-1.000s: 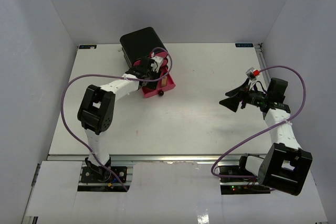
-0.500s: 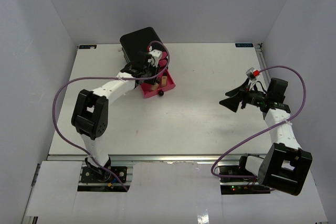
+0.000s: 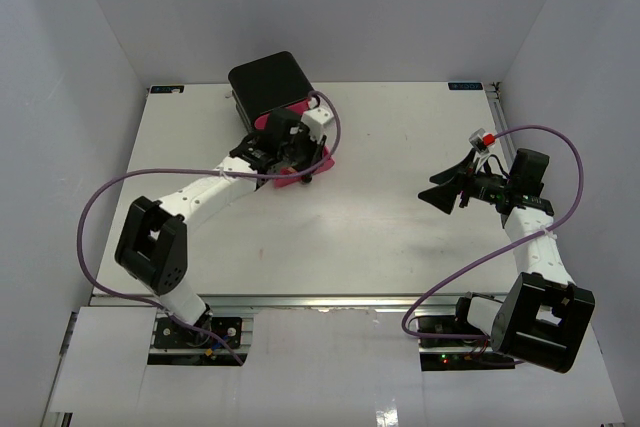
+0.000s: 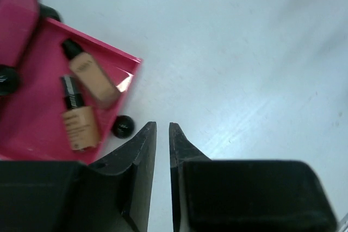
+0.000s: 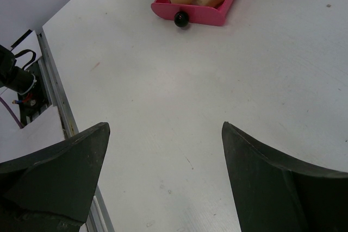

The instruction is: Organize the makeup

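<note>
Left wrist view has the left gripper [image 4: 162,126] pinched almost shut on nothing, just beside the knob [image 4: 123,126] of the open pink drawer [image 4: 32,123]. Closing that drawer looks like the step in hand, calling for a push on its front. Inside, a tan bottle [image 4: 92,80] and a second bottle [image 4: 80,126] lie flat, long axes roughly parallel, dark caps pointing away from the knob, while the right gripper [image 5: 165,129] hangs wide open, well apart

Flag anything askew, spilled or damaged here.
Nothing spilled or damaged. The pink drawer stands open in front of the black box, with two tan bottles lying flat inside at slightly different angles.
</note>
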